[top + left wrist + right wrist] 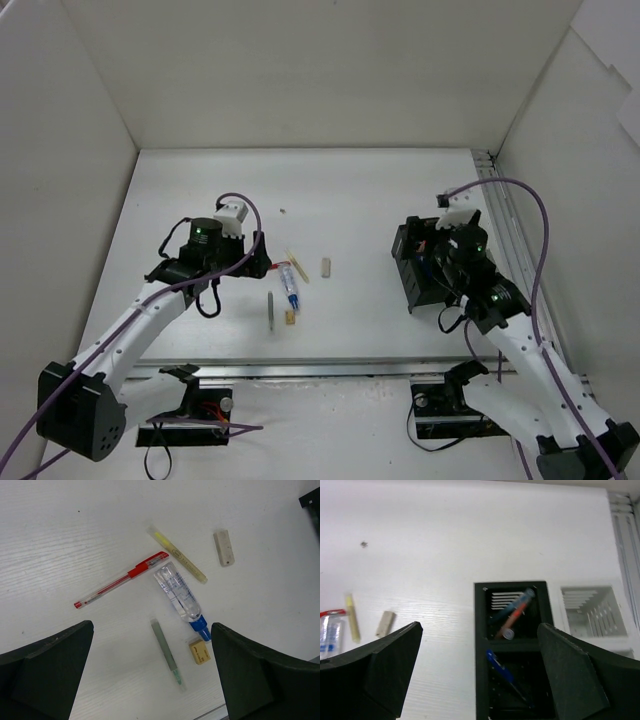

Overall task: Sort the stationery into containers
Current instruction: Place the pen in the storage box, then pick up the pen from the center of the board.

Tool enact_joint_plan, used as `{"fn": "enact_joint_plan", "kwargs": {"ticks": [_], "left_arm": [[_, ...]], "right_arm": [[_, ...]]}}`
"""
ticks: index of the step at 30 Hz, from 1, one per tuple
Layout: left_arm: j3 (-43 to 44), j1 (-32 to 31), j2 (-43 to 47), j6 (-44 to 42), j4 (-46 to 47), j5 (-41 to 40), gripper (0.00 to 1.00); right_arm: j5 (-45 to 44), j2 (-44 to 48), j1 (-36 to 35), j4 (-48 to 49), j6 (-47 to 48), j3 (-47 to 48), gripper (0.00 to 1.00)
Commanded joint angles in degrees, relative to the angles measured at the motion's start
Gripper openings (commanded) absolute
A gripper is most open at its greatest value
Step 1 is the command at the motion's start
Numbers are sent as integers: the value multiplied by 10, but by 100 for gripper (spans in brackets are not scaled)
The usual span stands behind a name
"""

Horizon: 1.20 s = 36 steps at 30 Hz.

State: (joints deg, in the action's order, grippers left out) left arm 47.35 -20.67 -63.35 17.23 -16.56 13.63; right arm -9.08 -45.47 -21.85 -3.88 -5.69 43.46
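Left fingers spread, red pen, eraser

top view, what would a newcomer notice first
A loose cluster of stationery lies under the left gripper: a red pen, a clear blue-capped tube, a yellow pen. On the right, the black organiser holds pens, a white slotted box beside it.
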Motion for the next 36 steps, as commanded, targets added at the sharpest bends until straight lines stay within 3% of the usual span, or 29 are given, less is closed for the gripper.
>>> {"fn": "enact_joint_plan", "kwargs": {"ticks": [1, 6, 10, 15, 19, 30, 33, 36], "left_arm": [[3, 12, 26, 18, 12, -12, 100], [-15, 25, 59, 41, -15, -38, 100], [-35, 30, 86, 46, -41, -46, 100], [-55, 30, 111, 66, -43, -48, 100], [-63, 30, 105, 68, -38, -33, 100], [-60, 30, 74, 63, -30, -16, 100], [-61, 30, 74, 62, -30, -16, 100], [-61, 30, 73, 58, -30, -19, 100]], "right_arm": [[72, -112, -55, 49, 51, 110, 98], [86, -273, -127, 52, 84, 197, 98], [123, -429, -157, 59, 38, 275, 98], [65, -583, -182, -7, 12, 379, 98], [29, -653, -201, -39, 3, 425, 98], [64, -742, -235, -48, -7, 463, 98], [62, -774, -239, -49, -18, 476, 93], [55, -791, -240, -48, -28, 486, 78]]}}
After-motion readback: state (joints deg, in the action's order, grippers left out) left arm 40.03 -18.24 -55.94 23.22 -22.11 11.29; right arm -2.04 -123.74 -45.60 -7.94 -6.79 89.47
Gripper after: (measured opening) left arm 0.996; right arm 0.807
